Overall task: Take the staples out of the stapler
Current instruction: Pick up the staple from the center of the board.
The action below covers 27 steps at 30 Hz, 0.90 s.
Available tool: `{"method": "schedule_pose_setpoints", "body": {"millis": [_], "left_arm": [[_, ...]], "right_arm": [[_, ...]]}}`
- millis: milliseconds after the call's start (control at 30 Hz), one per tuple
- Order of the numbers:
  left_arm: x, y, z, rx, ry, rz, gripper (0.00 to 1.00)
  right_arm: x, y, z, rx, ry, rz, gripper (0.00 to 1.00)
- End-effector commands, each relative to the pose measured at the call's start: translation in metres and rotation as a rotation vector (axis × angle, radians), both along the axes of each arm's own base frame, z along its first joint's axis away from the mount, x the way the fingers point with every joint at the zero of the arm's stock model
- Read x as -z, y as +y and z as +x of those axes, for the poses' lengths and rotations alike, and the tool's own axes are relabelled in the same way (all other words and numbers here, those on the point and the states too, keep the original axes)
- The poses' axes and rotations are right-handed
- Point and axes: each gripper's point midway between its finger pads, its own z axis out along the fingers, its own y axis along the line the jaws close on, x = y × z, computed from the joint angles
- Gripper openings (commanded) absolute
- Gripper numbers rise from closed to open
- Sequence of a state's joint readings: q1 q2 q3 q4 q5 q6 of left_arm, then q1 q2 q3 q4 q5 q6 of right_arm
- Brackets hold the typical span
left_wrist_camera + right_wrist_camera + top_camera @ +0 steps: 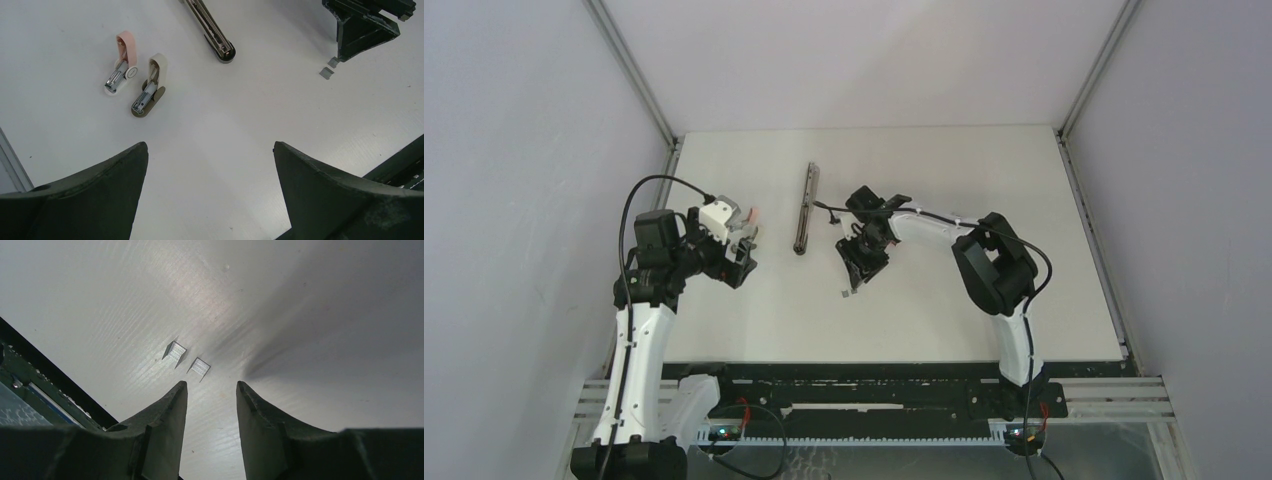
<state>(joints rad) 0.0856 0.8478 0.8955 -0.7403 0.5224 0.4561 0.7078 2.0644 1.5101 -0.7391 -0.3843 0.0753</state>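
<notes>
Stapler (805, 208): lies flat as one long narrow bar, lengthwise from the far edge toward the near edge, in the far half of the surface (984, 310) and about a third of the way from its left edge to its right edge. No claw touches it.

Staples (176, 350): two short silvery strips, side by side but apart, on the bare surface nearer the near edge than the stapler and a little toward the right edge.

Right claw (211, 385): points down just beside the staples. Fingers partly spread with nothing between them, and the strips lie just ahead of the tips. Cannot tell whether the tips touch the surface.

Left claw (210, 150): spread wide and empty, above the surface near its left edge.

Small pink tool (122, 62) and small cream tool (150, 85): side by side, between the left edge and the stapler.
</notes>
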Motion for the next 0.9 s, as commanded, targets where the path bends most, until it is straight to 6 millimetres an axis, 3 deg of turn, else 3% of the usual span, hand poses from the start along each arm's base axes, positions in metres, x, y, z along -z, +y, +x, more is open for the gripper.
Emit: {"method": "schedule_pose_setpoints", "body": {"millis": [0,867], "left_arm": [[0.006,0.002,0.002,-0.004,-0.014,0.007,1.00],[0.008,0.003,0.003,-0.008,-0.010,0.010,1.00]], "right_arm": [[0.005,0.006,-0.001,0.001,-0.012,-0.005,0.41],[0.017,0.009,-0.007,-0.019,-0.008,-0.056,0.23]]}}
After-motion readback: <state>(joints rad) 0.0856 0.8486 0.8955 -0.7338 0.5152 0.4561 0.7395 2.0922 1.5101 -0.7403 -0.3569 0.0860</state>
